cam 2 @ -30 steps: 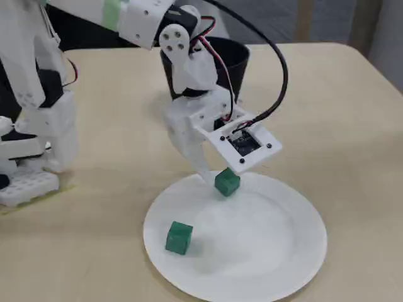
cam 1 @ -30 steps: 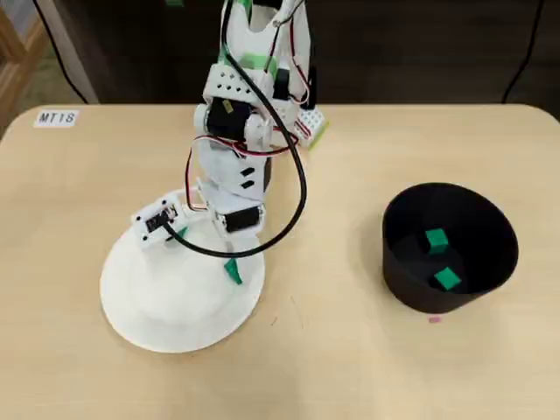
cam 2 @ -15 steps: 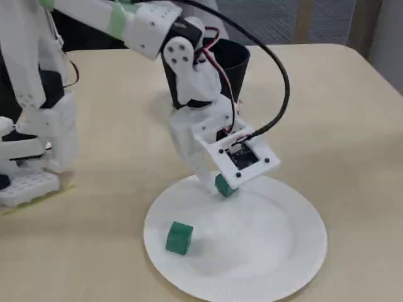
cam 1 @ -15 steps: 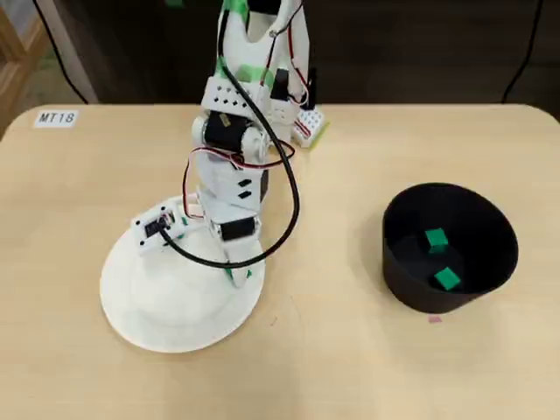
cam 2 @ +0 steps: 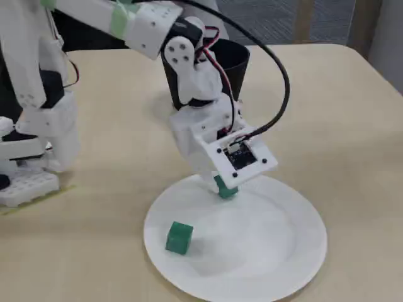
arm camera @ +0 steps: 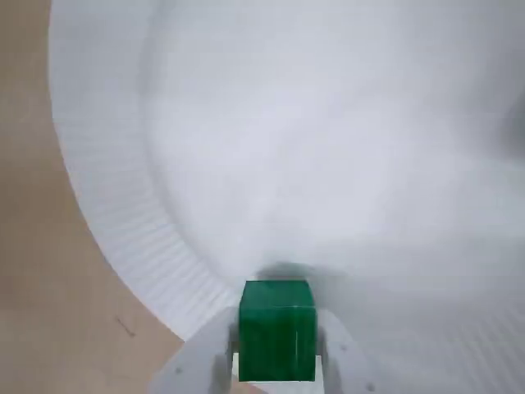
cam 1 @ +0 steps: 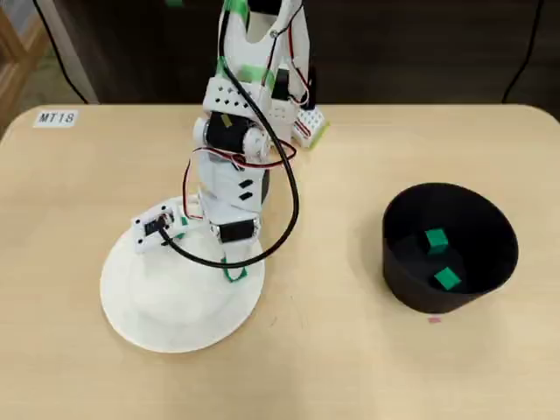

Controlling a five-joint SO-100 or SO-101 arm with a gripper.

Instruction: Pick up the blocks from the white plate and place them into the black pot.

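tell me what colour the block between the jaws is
Bright green, plain with no pattern. The block shows best in the wrist view, sitting between the white jaws over the white plate.

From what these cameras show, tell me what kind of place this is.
Probably a robot lab or office test bench, not a home. A pale wooden table carries a label sticker, a small white arm is mounted at its edge, and its gripper is shut on a green block over a white plate.

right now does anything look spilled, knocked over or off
Nothing stands out. The pot stands upright with two cubes inside, one cube lies on the plate, and the gripper sits squarely around another cube.
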